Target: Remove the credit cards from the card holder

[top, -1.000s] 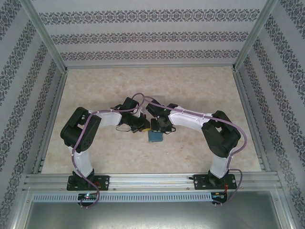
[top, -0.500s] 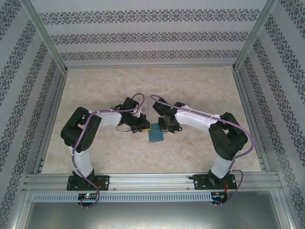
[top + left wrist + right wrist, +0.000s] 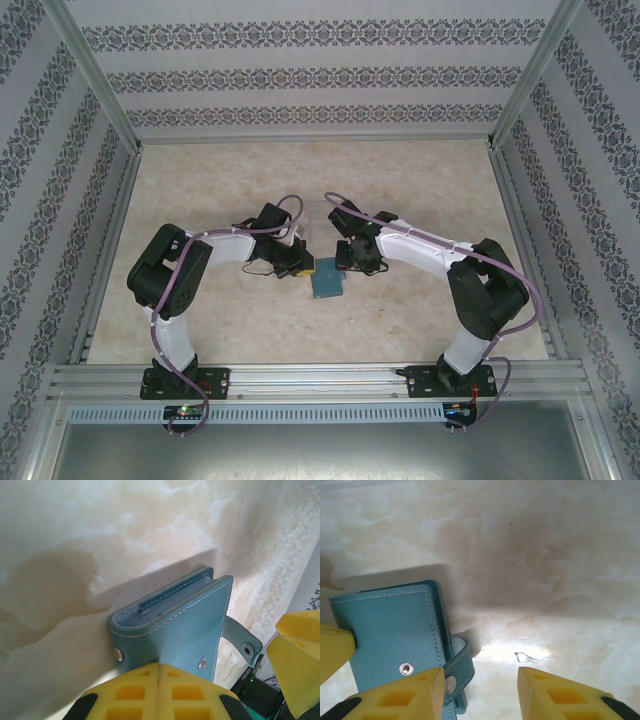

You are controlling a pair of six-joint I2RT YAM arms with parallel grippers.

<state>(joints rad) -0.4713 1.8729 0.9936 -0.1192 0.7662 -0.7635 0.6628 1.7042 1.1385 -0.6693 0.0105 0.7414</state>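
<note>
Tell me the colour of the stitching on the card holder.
Whitish stitching on the teal card holder, clearest in the left wrist view.

Your top camera sits high above and behind the arm bases (image 3: 185,380), looking down and forward over the whole desk (image 3: 220,180) from far off. Your left wrist camera looks low and slantwise, very close on the holder (image 3: 180,625). Your right wrist camera faces nearly straight down, close to the desk. All three share the holder.
</note>
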